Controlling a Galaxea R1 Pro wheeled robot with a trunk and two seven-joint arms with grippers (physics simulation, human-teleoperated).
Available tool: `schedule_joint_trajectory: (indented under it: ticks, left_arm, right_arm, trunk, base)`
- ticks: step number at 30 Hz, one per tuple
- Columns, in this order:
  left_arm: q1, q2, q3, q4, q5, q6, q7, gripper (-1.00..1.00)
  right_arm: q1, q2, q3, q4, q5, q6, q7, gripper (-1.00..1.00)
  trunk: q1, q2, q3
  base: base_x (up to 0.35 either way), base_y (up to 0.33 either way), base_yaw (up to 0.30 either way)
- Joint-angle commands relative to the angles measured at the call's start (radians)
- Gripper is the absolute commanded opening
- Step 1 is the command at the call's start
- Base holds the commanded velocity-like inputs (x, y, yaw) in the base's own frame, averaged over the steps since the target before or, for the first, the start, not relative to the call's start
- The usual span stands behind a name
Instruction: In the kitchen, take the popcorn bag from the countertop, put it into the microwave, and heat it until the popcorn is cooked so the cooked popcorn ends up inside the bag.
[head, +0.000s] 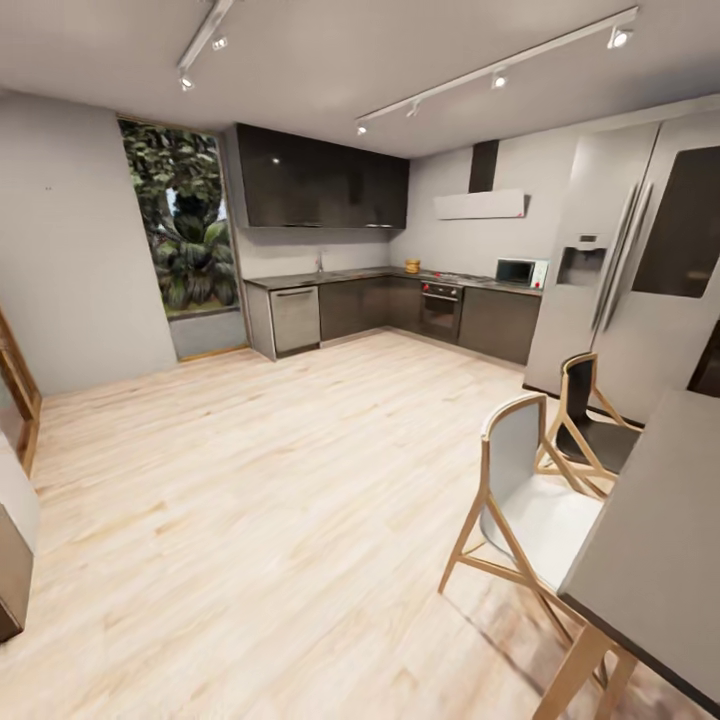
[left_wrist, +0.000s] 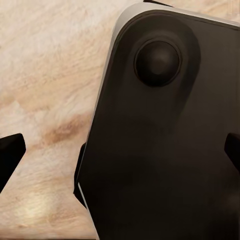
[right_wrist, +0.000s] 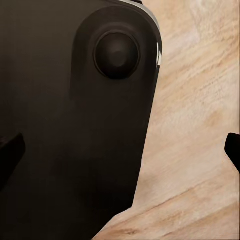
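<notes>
Far across the wood floor (head: 250, 480), microwave (head: 521, 271) on the countertop (head: 340, 277) beside the fridge (head: 630, 270). Left gripper (left_wrist: 120, 152) and right gripper (right_wrist: 122, 150) spread wide, holding nothing.

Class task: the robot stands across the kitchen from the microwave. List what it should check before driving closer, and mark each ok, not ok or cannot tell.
1. Microwave in sight on the far countertop: ok.
2. Popcorn bag located: cannot tell; a small tan thing sits left of the hob, too small to confirm.
3. Wooden floor route ahead free: ok.
4. Chairs and table close on the right: not ok, steer left.
5. Both grippers empty: ok; fingertips spread, only the robot's dark base between them.
</notes>
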Motion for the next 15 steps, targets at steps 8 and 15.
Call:
schedule_joint_trajectory:
  ticks: [8,15]
  left_arm:
    - [0.0,0.0,-0.004,-0.001,0.007,0.01,-0.007,1.0]
    - [0.0,0.001,-0.004,-0.001,0.008,0.011,-0.008,1.0]
  right_arm:
    - [0.0,0.001,-0.004,0.0,0.057,-0.004,-0.005,1.0]
    - [0.0,0.002,-0.007,0.0,0.059,-0.006,-0.005,1.0]
  trunk:
    - [0.0,0.0,-0.001]
    - [0.0,0.0,-0.001]
  base:
    - [0.197,0.0,0.145]
    - [0.324,0.0,0.002]
